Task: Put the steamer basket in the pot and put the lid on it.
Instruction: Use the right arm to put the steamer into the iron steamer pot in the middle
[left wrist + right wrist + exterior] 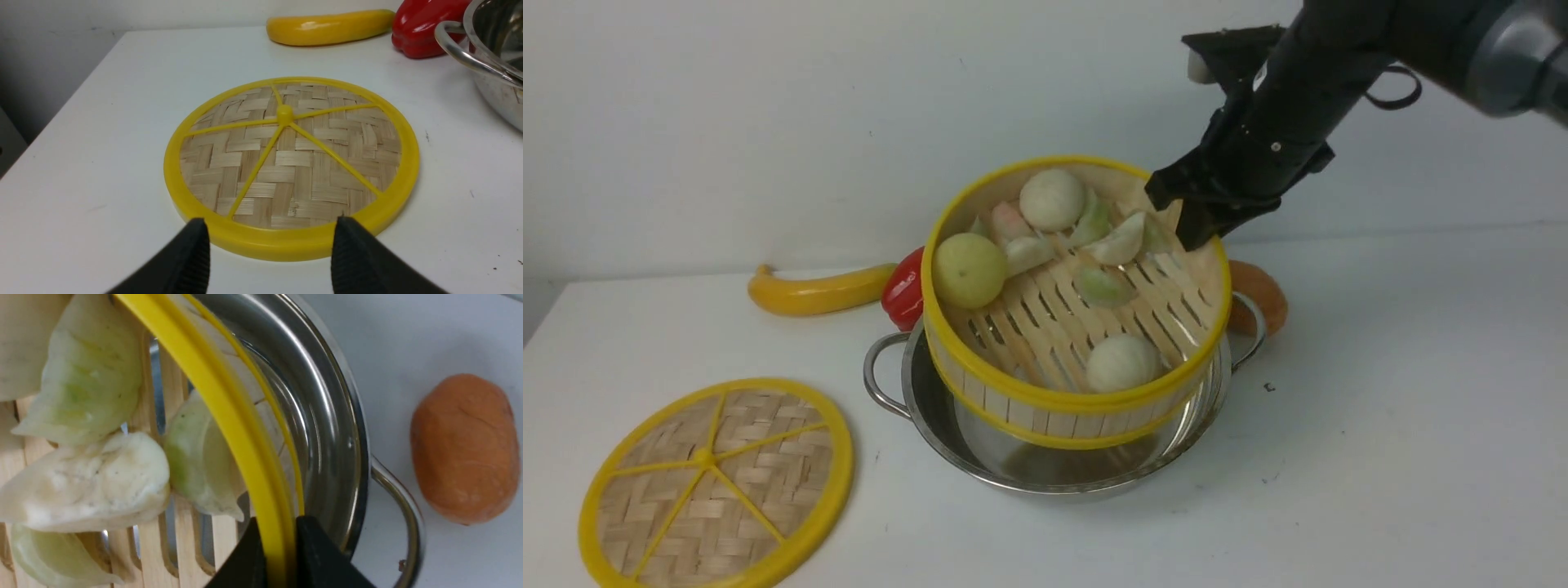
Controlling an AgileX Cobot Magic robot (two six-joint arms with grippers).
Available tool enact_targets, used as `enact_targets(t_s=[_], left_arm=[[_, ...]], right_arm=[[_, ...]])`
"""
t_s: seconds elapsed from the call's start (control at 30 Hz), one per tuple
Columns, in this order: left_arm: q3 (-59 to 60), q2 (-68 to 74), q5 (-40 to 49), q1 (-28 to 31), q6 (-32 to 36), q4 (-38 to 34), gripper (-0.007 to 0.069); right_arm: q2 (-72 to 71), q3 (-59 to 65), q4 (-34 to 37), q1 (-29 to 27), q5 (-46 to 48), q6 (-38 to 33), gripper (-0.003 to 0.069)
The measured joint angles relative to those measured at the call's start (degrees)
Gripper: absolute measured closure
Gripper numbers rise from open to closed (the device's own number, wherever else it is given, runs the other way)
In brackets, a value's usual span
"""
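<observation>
Front view, nearest on the table [1380, 408]: the lid [716, 482] lies flat at the left, and the left pincer [271, 228] (shown by its wrist camera) stands open at the lid's rim. Behind, the steamer basket [1062, 400], filled with dumplings [1123, 241] and round buns [1054, 200], hangs tilted over the pot [1045, 487], its near edge dipped inside. The right pincer [1186, 219] is clamped on the basket's far rim. Farthest lie a yellow squash [821, 290], a red pepper [903, 290] and a brown roll [1262, 290].
</observation>
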Motion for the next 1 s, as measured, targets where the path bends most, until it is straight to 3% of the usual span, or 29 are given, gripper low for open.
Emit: enact_targets(t_s=[1.0], left_arm=[[0.00, 0.00, 0.00, 0.00, 0.00, 0.00, 0.0246]], right_arm=[[8.54, -0.82, -1.10, 0.10, -1.74, -1.74, 0.0610]])
